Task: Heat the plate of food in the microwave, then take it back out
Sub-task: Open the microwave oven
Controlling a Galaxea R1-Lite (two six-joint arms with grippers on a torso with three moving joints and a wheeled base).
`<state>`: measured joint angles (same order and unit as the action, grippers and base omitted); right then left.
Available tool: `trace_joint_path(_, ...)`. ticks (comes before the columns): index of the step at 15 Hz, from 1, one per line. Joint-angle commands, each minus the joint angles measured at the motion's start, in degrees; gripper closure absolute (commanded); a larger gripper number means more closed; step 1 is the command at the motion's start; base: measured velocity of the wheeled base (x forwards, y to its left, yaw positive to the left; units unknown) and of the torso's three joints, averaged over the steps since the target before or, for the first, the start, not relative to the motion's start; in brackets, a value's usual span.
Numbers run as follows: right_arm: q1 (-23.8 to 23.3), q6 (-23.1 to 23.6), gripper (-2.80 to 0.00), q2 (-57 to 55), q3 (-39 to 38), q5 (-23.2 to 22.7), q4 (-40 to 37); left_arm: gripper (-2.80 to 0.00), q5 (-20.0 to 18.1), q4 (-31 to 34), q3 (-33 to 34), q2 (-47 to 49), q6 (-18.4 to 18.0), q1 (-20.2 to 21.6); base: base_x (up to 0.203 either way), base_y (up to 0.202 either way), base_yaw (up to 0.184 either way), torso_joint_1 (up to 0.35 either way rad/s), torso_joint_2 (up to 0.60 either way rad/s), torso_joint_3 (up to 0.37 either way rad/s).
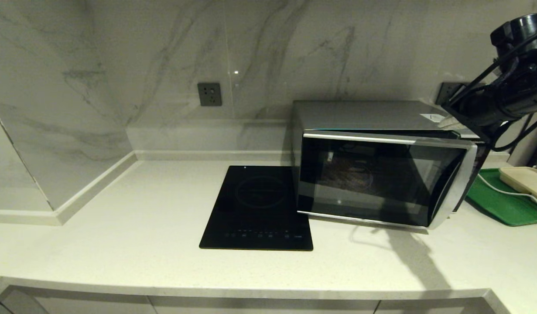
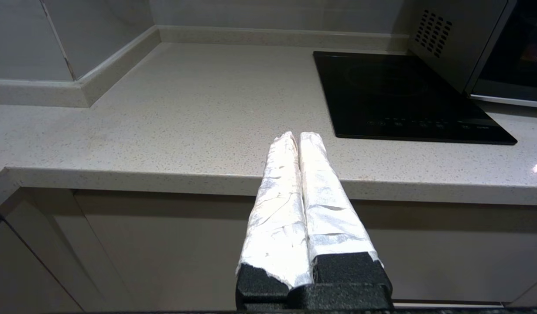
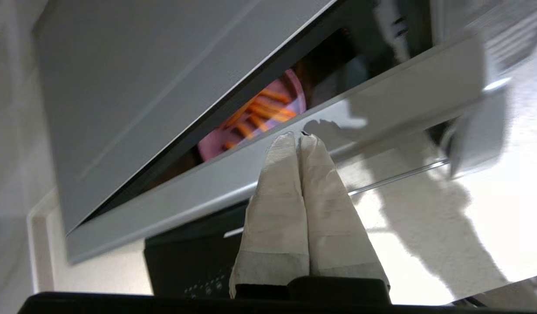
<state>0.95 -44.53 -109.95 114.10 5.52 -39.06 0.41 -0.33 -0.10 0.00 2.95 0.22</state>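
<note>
The silver-grey microwave [image 1: 373, 114] stands on the counter, its dark glass door [image 1: 373, 179] ajar with the right edge swung out. Through the gap above the door, in the right wrist view, the lilac plate of food [image 3: 255, 117] with orange sticks sits inside. My right gripper [image 3: 298, 137] is shut and holds nothing; its tips are at the door's silver top edge [image 3: 233, 183]. The right arm [image 1: 508, 96] reaches in from the upper right. My left gripper [image 2: 299, 136] is shut and empty, parked in front of the counter's front edge.
A flat black induction hob [image 1: 259, 209] lies left of the microwave. A green tray [image 1: 499, 200] with a cream rectangular object [image 1: 525, 179] and a white cable sits to the microwave's right. A wall socket [image 1: 209, 93] is on the marble backsplash.
</note>
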Motion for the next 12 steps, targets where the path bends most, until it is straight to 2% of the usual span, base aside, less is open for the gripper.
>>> trace_joint_path(1,-1.8,-0.3,0.0,-2.0,0.0,0.2,-0.2,0.0,0.0,0.0,0.0,-0.1,0.0,0.0,0.0,0.0,0.0,0.0,0.0,0.0)
trace_joint_path(3,-3.7,-0.7,0.0,-3.1,0.0,0.0,3.0,0.0,0.0,0.0,0.0,0.0,0.0,0.0,0.0,0.0,0.0,0.0,0.0,0.0)
trace_joint_path(6,-3.9,-1.0,0.0,-2.7,-0.4,-0.2,6.2,0.0,0.0,0.0,0.0,-0.1,0.0,0.0,0.0,0.0,0.0,0.0,0.0,0.0)
trace_joint_path(12,-4.2,-1.0,0.0,-6.0,-0.6,0.1,6.8,0.0,0.0,0.0,0.0,0.0,0.0,0.0,0.0,0.0,0.0,0.0,0.0,0.0)
